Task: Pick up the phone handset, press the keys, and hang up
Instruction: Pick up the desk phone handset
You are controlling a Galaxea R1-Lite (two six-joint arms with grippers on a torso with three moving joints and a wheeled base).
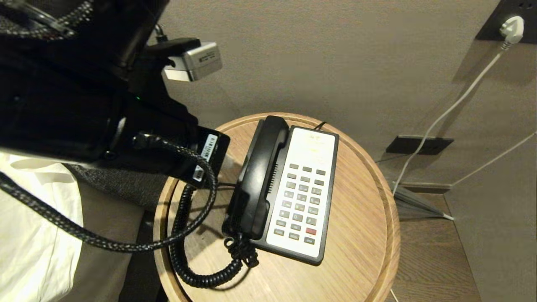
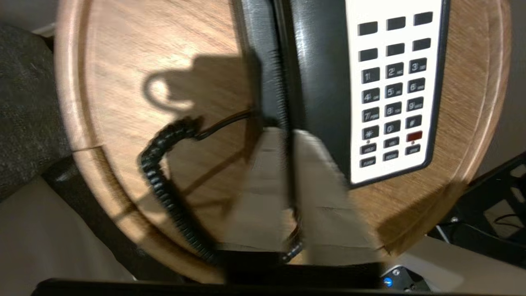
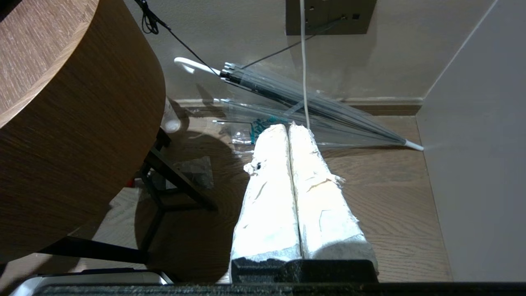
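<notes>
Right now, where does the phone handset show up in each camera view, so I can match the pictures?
Head view: the phone handset lies in the cradle along the left side of the phone, mid-picture on the round wooden table.
Left wrist view: the handset is the black bar at top centre, beside the keys.
Right wrist view: not in it.
Shared landmark: the round wooden table, seen from its side in the right wrist view.

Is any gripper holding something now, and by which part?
Nothing is held. The handset lies on its base, the left gripper only nears it, and the right gripper is shut on nothing beside the table.
</notes>
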